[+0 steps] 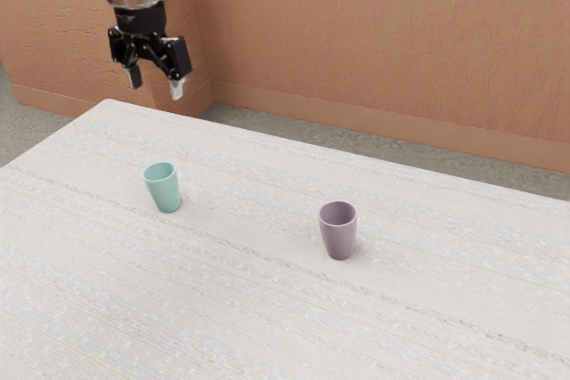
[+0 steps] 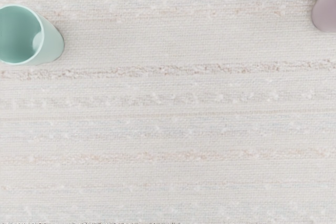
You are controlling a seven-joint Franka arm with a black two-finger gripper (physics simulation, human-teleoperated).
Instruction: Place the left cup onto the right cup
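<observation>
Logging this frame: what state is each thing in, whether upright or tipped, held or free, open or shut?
gripper: open, empty, raised well clear of both cups.
teal cup: upright on the table, free, mouth up.
purple cup: upright on the table, free, nothing stacked on it.

I read no writing, number or sign anywhere. The mint cup point(image 1: 162, 186) and mauve cup point(image 1: 337, 229) are plain, likewise the table point(image 1: 267, 318).

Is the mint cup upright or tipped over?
Upright. The mint cup stands on its base on the table, open mouth up; the wrist view looks down into its rim.
</observation>
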